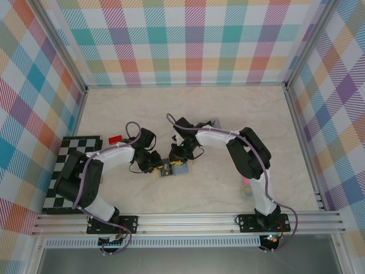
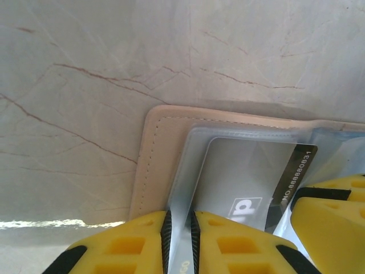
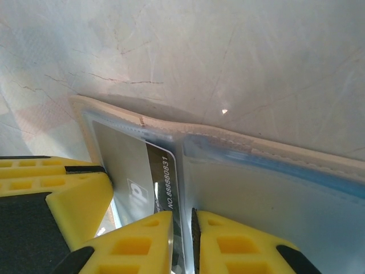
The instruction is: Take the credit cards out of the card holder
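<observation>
Nearest, the left jaws are closing over the card holder's (image 2: 154, 165) clear pocket edge, seemingly to anchor it mid-way across the desk (image 2: 85, 74). The right jaws pinch the credit card (image 3: 142, 171) lodged inside, likely to slide it out.

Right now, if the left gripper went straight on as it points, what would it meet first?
The left gripper, still part open over the card holder's clear sleeve, would likely run deeper over it and the card inside, then the table.
</observation>
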